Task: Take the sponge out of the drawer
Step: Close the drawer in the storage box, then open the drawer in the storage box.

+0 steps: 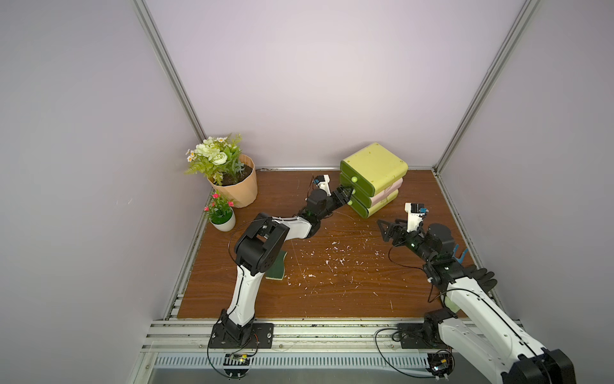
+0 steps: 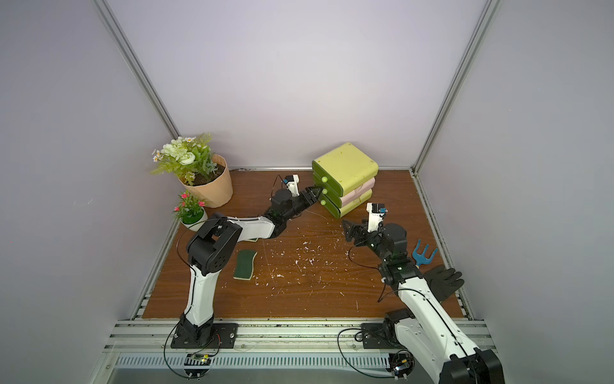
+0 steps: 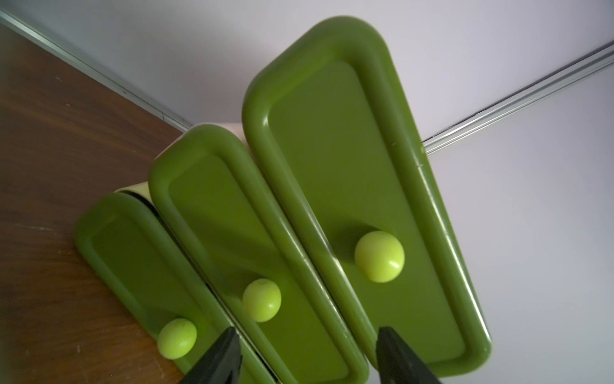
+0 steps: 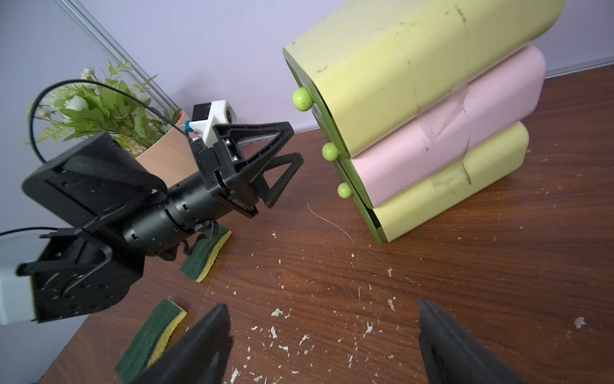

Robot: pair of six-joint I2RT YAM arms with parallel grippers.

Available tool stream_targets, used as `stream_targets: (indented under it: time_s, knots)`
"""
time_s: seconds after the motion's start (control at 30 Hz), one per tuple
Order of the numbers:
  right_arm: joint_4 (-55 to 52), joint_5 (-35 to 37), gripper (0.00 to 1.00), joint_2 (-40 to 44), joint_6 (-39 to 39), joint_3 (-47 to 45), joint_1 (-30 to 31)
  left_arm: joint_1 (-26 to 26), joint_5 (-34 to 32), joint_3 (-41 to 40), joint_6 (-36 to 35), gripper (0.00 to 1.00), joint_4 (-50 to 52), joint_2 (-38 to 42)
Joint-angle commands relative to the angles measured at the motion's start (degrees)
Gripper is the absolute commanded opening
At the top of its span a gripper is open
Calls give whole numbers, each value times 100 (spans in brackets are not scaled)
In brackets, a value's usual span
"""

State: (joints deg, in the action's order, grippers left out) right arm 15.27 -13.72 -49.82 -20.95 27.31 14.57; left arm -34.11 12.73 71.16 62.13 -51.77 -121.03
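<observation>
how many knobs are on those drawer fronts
3, one per drawer front on the stacked drawer unit: the top knob, the middle knob just ahead of the open left hand, and the bottom knob. None looks hidden.

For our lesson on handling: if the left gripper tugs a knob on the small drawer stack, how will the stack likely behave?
The drawer stack looks like light plastic standing loose on the table, so it may slide or tip forward. Its round, glossy middle knob could slip from the open left gripper.
</observation>
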Motion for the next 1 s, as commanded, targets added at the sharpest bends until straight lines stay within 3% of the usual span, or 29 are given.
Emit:
stream_targets:
  time_s: [0.0, 0.43, 0.97]
  knots:
    - [161, 36, 91, 44, 69, 29, 22, -35, -95, -71, 32, 68, -395, 246]
    - [161, 44, 91, 56, 65, 20, 28, -35, -43, 17, 398, 60, -483, -94]
    - [150, 53, 92, 36, 76, 29, 28, -30, 73, 557, 790, 59, -378, -677]
